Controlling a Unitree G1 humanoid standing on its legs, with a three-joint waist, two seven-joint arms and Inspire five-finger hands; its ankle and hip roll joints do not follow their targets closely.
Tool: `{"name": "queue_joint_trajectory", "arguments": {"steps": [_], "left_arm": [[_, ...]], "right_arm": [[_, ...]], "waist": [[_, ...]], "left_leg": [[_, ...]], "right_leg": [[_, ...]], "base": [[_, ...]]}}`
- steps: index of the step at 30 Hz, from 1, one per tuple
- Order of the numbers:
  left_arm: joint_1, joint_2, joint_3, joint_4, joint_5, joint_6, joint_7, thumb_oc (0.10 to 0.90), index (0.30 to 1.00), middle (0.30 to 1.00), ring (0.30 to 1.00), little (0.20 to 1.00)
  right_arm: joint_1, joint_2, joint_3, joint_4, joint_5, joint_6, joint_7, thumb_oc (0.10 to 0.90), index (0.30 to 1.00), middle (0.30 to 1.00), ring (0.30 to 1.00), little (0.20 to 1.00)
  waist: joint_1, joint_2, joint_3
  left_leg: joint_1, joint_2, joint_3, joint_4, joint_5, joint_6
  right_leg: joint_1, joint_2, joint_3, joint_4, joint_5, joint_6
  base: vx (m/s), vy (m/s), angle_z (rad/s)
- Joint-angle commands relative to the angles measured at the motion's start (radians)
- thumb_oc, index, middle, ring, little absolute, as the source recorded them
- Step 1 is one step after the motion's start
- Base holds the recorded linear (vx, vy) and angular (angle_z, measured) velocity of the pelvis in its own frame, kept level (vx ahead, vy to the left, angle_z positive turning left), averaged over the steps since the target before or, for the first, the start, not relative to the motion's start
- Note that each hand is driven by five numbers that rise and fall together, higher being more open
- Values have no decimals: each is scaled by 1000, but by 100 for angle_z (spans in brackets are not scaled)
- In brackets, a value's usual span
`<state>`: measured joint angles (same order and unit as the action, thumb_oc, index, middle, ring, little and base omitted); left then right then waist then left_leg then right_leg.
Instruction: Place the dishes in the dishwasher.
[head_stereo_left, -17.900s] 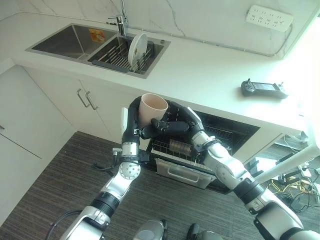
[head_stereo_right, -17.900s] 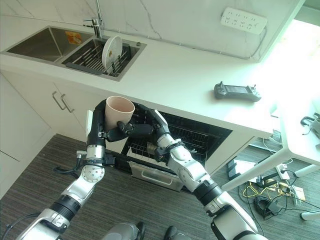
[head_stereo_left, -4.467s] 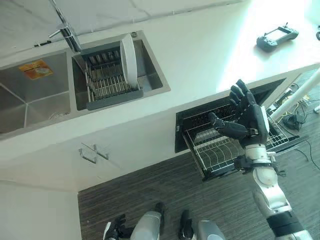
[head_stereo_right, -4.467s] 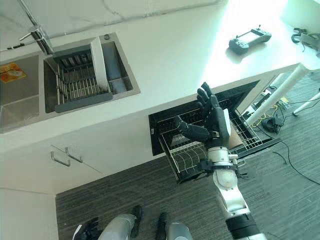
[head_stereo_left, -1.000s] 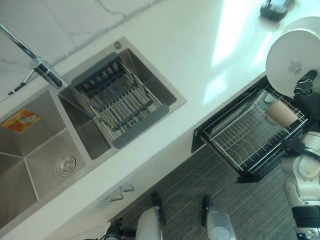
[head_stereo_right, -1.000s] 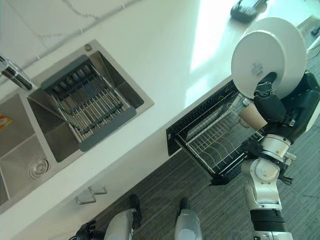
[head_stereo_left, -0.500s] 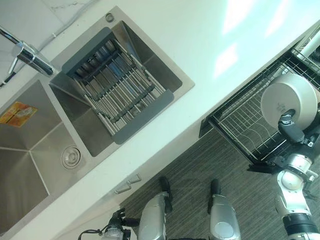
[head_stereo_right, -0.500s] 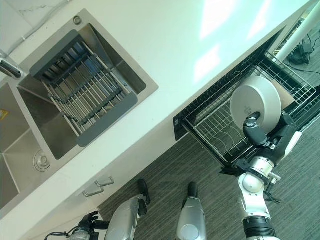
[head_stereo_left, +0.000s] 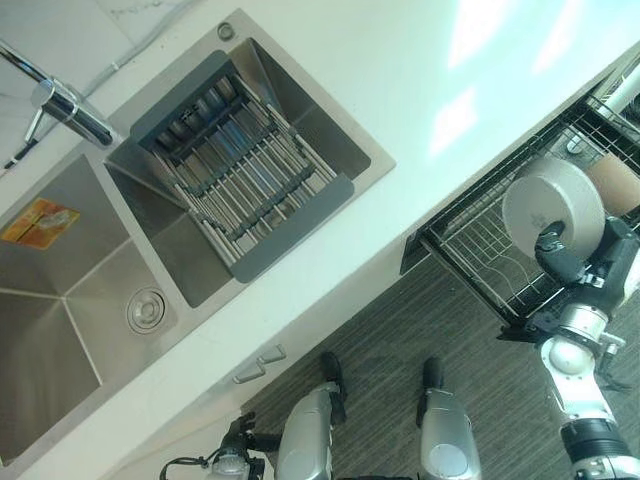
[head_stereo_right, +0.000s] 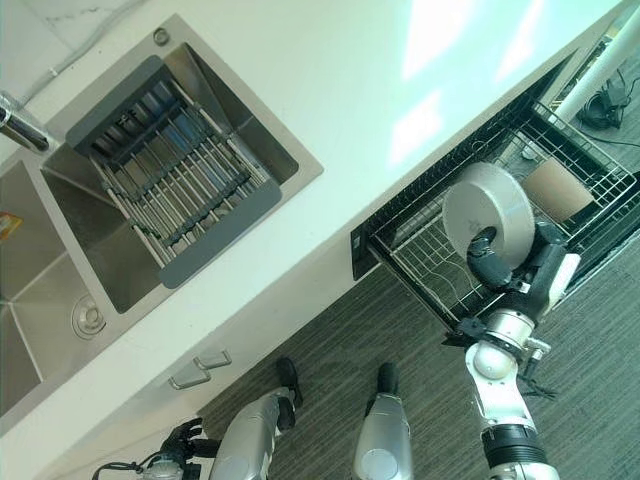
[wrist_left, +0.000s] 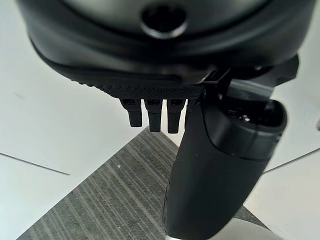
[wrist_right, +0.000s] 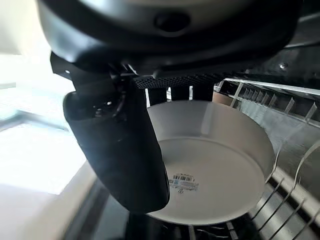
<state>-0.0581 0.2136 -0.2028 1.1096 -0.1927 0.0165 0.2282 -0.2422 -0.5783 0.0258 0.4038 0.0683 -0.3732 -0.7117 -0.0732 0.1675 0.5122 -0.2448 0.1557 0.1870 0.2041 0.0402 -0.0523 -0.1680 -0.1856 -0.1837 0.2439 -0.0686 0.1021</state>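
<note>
Right hand (head_stereo_right: 520, 268) was clamped on the white plate (head_stereo_right: 488, 217), thumb across its underside, fingers behind the rim, holding it upright over the pulled-out dishwasher rack (head_stereo_right: 440, 275). A cup (head_stereo_right: 558, 190) lay in the rack beside it. The plate looked rigid, glazed, slippery and breakable, so a rim pinch suited it best. Left hand (wrist_left: 220, 165) hung idle over the floor, fingers relaxed.

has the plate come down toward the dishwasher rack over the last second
Barely. The plate, pinched in the right hand, was already low and still sits low over the pulled-out rack, beside the cup.
</note>
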Motion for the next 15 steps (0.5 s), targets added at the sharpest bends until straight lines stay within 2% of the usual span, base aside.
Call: {"name": "queue_joint_trajectory", "arguments": {"steps": [1, 6, 10, 11, 12, 15], "left_arm": [[36, 49, -23, 30, -16, 5, 22, 800, 900, 900, 900, 900], [39, 55, -21, 22, -15, 8, 24, 800, 900, 900, 900, 900], [48, 72, -2, 9, -13, 10, 20, 800, 900, 900, 900, 900], [49, 85, 8, -5, -12, 20, 19, 800, 900, 900, 900, 900], [49, 92, 11, -10, -13, 22, 18, 800, 900, 900, 900, 900], [40, 106, 16, -13, -20, 21, 18, 800, 900, 900, 900, 900]], "right_arm": [[-130, -80, -51, -91, -179, -11, -140, 400, 300, 300, 300, 300], [-180, -132, -17, -67, -290, 90, -170, 400, 300, 300, 300, 300], [-181, -163, 4, -77, -371, 177, -164, 400, 300, 300, 300, 300], [-176, -175, 17, -78, -392, 256, -143, 400, 300, 300, 300, 300], [-177, -178, 24, -72, -395, 296, -123, 400, 300, 300, 300, 300], [-199, -189, 57, -21, -395, 355, -111, 400, 300, 300, 300, 300]], "waist": [[21, -23, -49], [40, -27, -36], [52, -45, -27], [58, -63, -22], [62, -71, -19], [75, -90, -12]], "left_leg": [[35, 54, -63, 96, -176, -17], [36, 39, -68, 96, -179, -5], [45, 29, -67, 96, -188, 6], [46, 29, -61, 96, -192, 11], [46, 28, -59, 96, -194, 14], [50, 25, -54, 96, -198, 22]], "right_leg": [[-20, -36, -20, 56, -96, -24], [-19, -47, -27, 56, -87, -19], [-15, -57, -28, 57, -83, -10], [-15, -61, -30, 57, -77, -5], [-16, -62, -31, 56, -75, -2], [-16, -66, -33, 56, -70, 3]], "base": [[-45, 29, 3], [-25, 48, 6], [-25, 65, 9], [-57, 45, 8], [-56, 34, 7], [-36, 7, 8]]}}
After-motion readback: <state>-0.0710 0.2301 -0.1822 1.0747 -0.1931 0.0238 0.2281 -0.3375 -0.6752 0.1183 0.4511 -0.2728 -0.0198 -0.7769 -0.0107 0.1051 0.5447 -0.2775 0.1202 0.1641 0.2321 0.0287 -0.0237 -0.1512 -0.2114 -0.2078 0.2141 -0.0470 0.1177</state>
